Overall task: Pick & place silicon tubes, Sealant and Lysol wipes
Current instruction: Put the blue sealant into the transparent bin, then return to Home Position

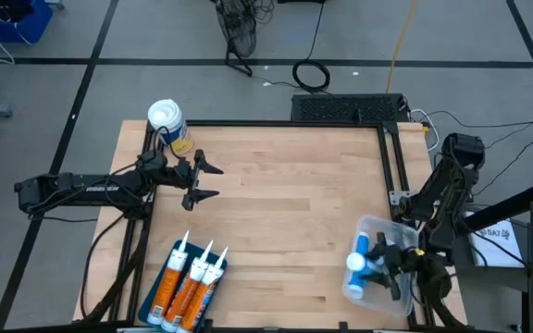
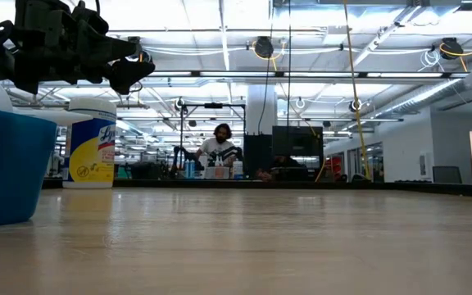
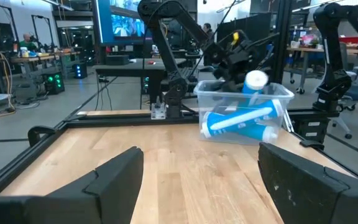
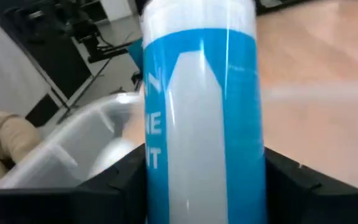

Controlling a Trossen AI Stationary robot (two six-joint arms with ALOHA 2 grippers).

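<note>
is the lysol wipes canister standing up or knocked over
Upright. The Lysol wipes canister stands on its base at the table's far left corner, white lid on top, label reading level in the low view.

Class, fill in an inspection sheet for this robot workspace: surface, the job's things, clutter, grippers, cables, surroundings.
Surface: bare wooden table, dark frame.
Job's things: Lysol wipes upright at the far left corner; three orange tubes side by side at the near edge; blue tube lying in the clear bin.
Clutter: nothing seen.
Grippers: left gripper open, empty, beside the wipes; right gripper half open around a second blue tube at the bin.
Cables: coil on the floor; yellow cable.
Surroundings: person at a distant bench.
</note>
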